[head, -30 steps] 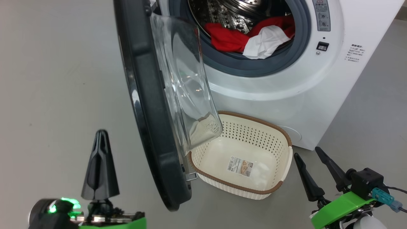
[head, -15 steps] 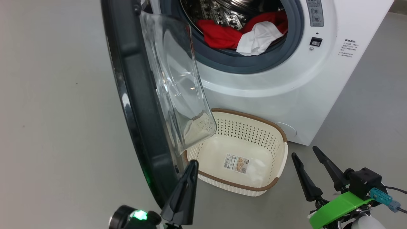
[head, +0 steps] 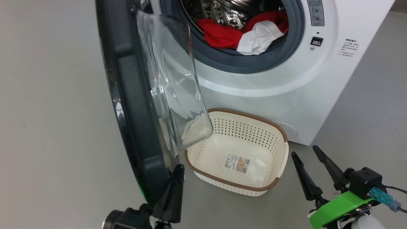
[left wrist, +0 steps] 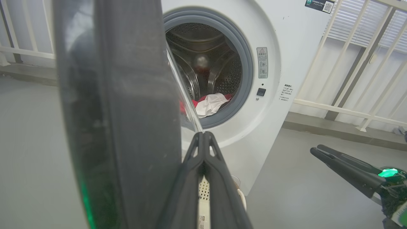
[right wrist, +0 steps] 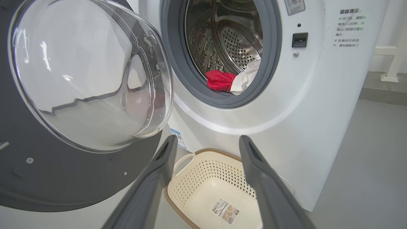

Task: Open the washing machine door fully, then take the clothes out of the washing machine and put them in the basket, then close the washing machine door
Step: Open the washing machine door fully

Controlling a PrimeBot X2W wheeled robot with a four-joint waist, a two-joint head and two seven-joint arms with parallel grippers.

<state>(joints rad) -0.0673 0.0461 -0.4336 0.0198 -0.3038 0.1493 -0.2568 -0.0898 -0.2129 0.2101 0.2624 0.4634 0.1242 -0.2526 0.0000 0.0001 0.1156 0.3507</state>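
Standing about half open, the washing machine door [head: 133, 105] shows its black rim nearly edge-on in the head view, with its clear glass bowl [head: 171, 79] bulging right over the left end of the basket [head: 248, 130]. The clothes [head: 222, 33], red with a white panel, lie at the near lip of the drum, inside the washing machine [head: 270, 89], draped toward the grey ring. The basket sits empty on the floor [head: 57, 127], just in front of the machine.

The left gripper [head: 178, 170] has its fingers pressed together, holding nothing, with the tip at the inner side of the door's lower rim; whether it touches I cannot tell. The right gripper [head: 304, 151] hovers near and right of the basket with its fingers spread.

The step in hand looks like pushing the door wider from inside. Judged risks:
- the closed fingers may skid off the glossy rim, leaving the door short of full swing
- a half-open door could drift back into the reach for the clothes
- the left arm, close to the basket's left end, could shove it out of place
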